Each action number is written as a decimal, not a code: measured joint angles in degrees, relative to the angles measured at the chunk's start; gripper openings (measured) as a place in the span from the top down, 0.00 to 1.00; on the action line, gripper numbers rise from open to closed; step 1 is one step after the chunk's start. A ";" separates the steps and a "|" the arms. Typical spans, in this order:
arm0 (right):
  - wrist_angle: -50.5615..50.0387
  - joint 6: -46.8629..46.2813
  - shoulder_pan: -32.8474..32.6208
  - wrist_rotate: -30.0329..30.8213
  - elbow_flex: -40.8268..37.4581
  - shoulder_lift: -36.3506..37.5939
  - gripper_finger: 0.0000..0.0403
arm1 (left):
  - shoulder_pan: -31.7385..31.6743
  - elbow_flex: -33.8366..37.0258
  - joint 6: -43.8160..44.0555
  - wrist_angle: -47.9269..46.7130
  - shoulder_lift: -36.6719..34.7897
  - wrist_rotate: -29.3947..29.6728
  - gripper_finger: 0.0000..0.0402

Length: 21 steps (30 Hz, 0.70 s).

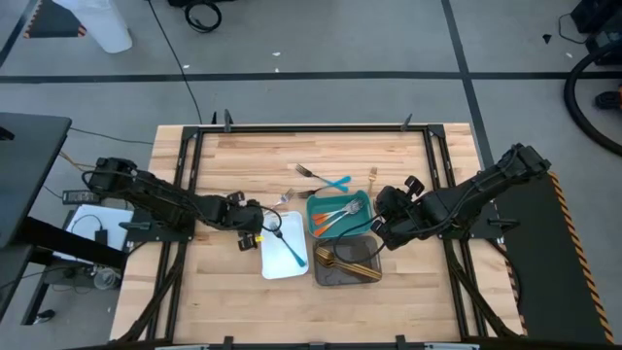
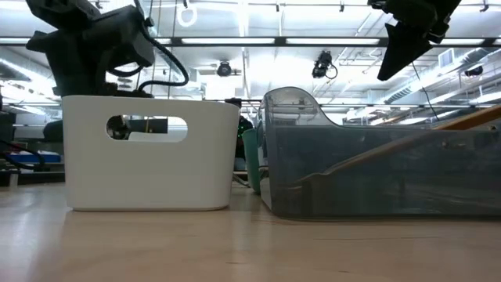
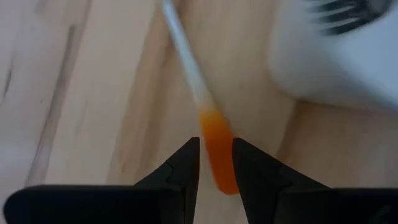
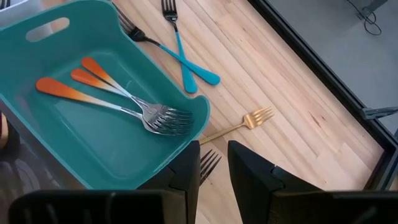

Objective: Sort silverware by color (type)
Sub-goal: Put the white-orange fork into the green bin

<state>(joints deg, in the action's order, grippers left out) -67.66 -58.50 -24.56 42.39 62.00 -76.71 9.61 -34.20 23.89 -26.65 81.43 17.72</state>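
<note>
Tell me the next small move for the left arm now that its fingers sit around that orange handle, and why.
Probably grip it, then carry it to the teal tray. In the left wrist view the left gripper straddles the orange-handled utensil beside the white tray, not yet gripping it. The teal tray already holds orange-handled forks; the white one holds a blue-handled fork. The right gripper waits by the trays.

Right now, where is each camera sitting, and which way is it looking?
High view: above the table, looking straight down; both arms show.
Low view: at tabletop height, facing the white tray and grey tray; arms hang above.
Left wrist view: on the left arm, left gripper around an orange-handled fork.
Right wrist view: on the right arm, right gripper by the teal tray.
High and right wrist views share the teal tray.
</note>
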 joint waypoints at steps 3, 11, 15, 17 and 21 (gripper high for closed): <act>0.06 -0.01 0.00 0.00 0.00 0.00 0.77 | -1.85 -0.04 1.52 -2.34 -0.04 0.35 0.74; 0.09 0.00 0.00 -0.11 0.00 0.00 0.77 | -6.49 -0.15 4.38 -8.90 -0.11 1.16 0.74; 0.09 0.00 0.00 -0.48 0.00 0.00 0.77 | -7.92 -0.20 4.45 -12.50 -0.15 1.17 0.74; 0.09 0.00 0.00 -0.48 0.00 0.00 0.77 | -8.64 -0.17 4.47 -14.86 -0.17 1.18 0.74; 0.09 0.00 0.00 -0.48 0.00 0.00 0.77 | -9.55 0.01 4.14 -17.64 -1.21 0.53 0.74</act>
<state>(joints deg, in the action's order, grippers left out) -67.57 -58.50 -24.56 41.91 62.00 -76.71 0.06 -34.18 28.03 -44.29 80.21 18.25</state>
